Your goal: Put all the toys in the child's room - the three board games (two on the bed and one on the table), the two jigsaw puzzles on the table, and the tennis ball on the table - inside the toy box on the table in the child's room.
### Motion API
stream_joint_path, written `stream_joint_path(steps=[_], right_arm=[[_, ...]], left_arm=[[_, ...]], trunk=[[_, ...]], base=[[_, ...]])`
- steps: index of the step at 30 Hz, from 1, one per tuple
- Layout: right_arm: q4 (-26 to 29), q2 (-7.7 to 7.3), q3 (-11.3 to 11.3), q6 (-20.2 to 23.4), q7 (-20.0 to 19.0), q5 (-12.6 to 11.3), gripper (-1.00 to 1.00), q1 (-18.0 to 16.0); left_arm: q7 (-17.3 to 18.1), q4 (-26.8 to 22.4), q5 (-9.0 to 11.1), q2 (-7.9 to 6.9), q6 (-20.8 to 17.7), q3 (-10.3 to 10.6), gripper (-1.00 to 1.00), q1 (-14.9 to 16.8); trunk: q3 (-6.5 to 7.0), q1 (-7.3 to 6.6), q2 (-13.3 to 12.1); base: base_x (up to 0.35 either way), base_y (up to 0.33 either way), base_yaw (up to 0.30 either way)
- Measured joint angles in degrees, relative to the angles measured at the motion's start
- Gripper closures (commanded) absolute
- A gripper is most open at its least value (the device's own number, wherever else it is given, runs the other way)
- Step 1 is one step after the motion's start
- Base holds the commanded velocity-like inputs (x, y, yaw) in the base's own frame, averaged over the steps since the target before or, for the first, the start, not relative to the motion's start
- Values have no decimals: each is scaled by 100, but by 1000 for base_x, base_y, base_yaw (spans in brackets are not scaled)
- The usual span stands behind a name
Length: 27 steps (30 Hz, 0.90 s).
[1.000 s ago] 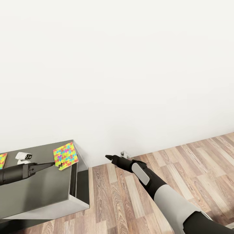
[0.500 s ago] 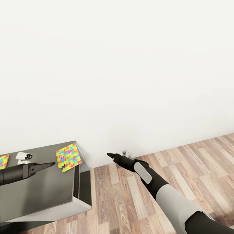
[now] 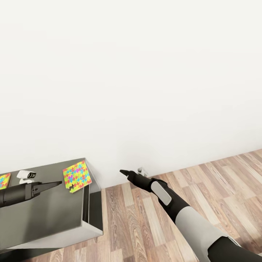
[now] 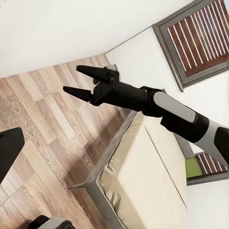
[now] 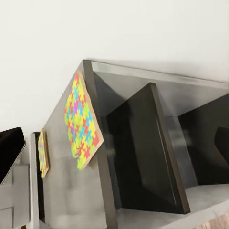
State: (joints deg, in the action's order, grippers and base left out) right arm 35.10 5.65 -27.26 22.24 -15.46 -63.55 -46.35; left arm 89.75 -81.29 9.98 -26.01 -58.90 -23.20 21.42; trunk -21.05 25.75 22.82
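Two multicoloured flat jigsaw puzzle sheets lie on the dark grey desk top [image 3: 47,214]: one [image 3: 3,181] at the head view's nine o'clock edge, the other [image 3: 76,176] at the desk's far corner, overhanging its side. The black left gripper [image 3: 54,184] points its wide-open, empty tips at that nearer sheet, which sits just beyond them at two o'clock. The right gripper [image 3: 123,172], jaws parted and empty, hovers over wood-plank floor [image 3: 145,225], well apart.
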Motion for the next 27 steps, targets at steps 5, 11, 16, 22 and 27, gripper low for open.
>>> stream_joint_path(steps=[5, 11, 16, 22, 27], right_arm=[[-34, -8, 0, 3, -9, -102, -100, 0], [-54, -10, 1, 4, -11, -129, -100, 0], [-59, -11, 0, 4, -7, -136, -100, 0], [-60, -5, 0, 26, -4, -145, -100, 0], [-61, 1, 0, 123, 5, -149, -100, 0]], left_arm=[[0, -1, 9, 1, 0, 0, -100, 0], [0, 0, 16, 1, 1, 0, -100, 0], [0, 0, 8, 2, -1, 0, -100, 0], [0, -1, 7, 2, -7, 0, -100, 0], [0, 0, 94, 2, -6, -20, -100, -8]], trunk=[[0, -1, 0], [0, 0, 0], [0, -1, 0], [0, -1, 0], [0, 0, 0]], base=[[132, 92, 0], [77, 45, 0], [112, 58, 0], [162, 110, 0], [67, 46, 0]])
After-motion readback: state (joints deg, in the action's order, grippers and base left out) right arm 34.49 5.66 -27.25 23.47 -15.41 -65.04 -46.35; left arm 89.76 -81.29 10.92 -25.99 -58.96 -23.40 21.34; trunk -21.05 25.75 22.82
